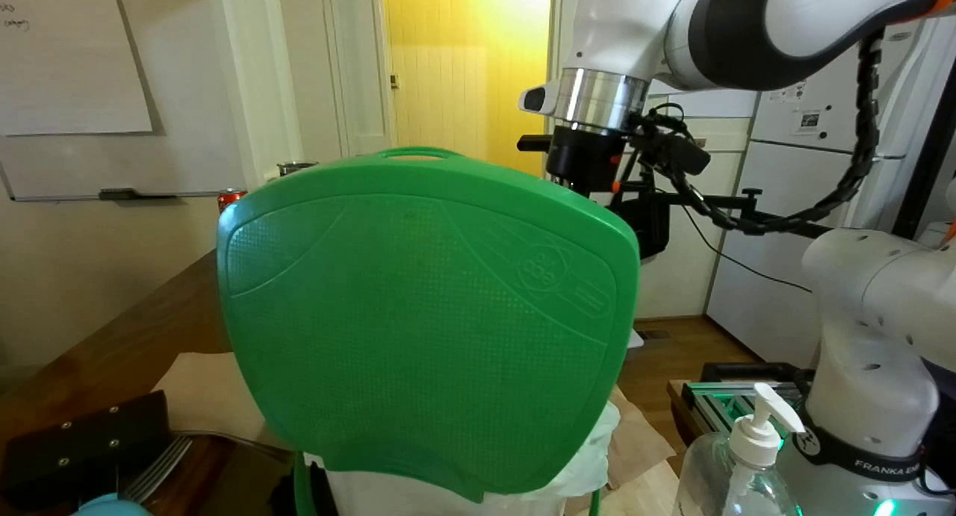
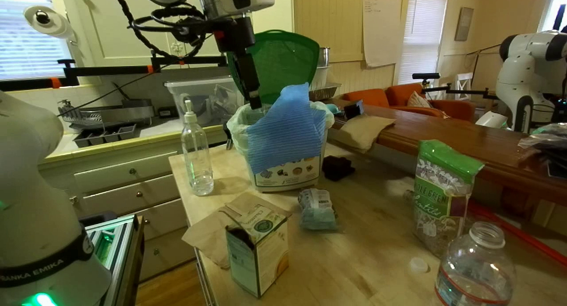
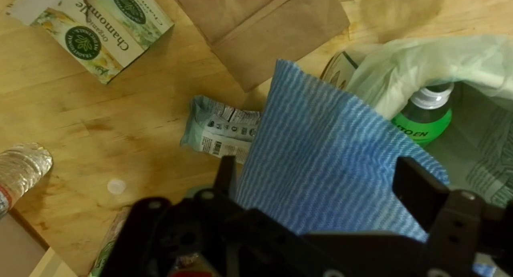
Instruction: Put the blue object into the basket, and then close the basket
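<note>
The basket (image 2: 290, 182) is a white bin with a pale liner, standing on the wooden counter. Its green lid (image 1: 426, 314) stands raised open; it also shows in an exterior view (image 2: 285, 62). The blue object is a striped cloth (image 2: 283, 140), draped over the basket's near rim and hanging down outside, with one peak rising above the rim. In the wrist view the cloth (image 3: 320, 148) lies beneath my fingers. My gripper (image 3: 316, 162) is open, its fingers wide apart. In an exterior view the gripper (image 2: 254, 102) is over the basket's opening, beside the cloth. The lid hides the fingertips in an exterior view.
A bottle with a green label (image 3: 425, 120) is inside the basket. Around it stand a clear pump bottle (image 2: 198, 155), a chamomile box (image 2: 259, 248), a crumpled packet (image 2: 316, 208), a lentil bag (image 2: 443, 195) and a clear plastic bottle (image 2: 476, 270). Brown paper (image 3: 276, 32) lies on the counter.
</note>
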`<state>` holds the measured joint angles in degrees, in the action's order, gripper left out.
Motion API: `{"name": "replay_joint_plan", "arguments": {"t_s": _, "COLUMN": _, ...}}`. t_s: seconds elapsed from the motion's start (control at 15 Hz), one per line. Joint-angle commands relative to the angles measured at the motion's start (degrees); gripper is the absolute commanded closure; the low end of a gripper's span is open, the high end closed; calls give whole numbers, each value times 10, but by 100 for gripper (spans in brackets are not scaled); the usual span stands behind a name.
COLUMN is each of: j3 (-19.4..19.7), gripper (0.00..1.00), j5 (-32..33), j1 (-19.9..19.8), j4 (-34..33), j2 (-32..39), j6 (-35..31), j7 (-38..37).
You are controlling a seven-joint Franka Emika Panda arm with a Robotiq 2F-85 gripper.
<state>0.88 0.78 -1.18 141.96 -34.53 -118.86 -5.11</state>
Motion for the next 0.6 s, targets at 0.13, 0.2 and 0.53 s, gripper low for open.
{"name": "replay_joint_plan", "arguments": {"t_s": 0.13, "j3": -1, "gripper": 0, "j5": -24, "j1": -1, "j4": 56, "j2": 15, "j6": -150, "j7": -13}}
{"name": "replay_joint_plan", "arguments": {"t_s": 0.2, "j3": 2, "gripper": 0, "j5": -27, "j1": 1, "j4": 61, "j2": 21, "j6": -179, "j7": -5}}
{"name": "replay_joint_plan", "arguments": {"t_s": 0.53, "j3": 11, "gripper": 0, "j5": -58, "j1": 18, "j4": 58, "j2": 70, "j6": -286, "j7": 11}}
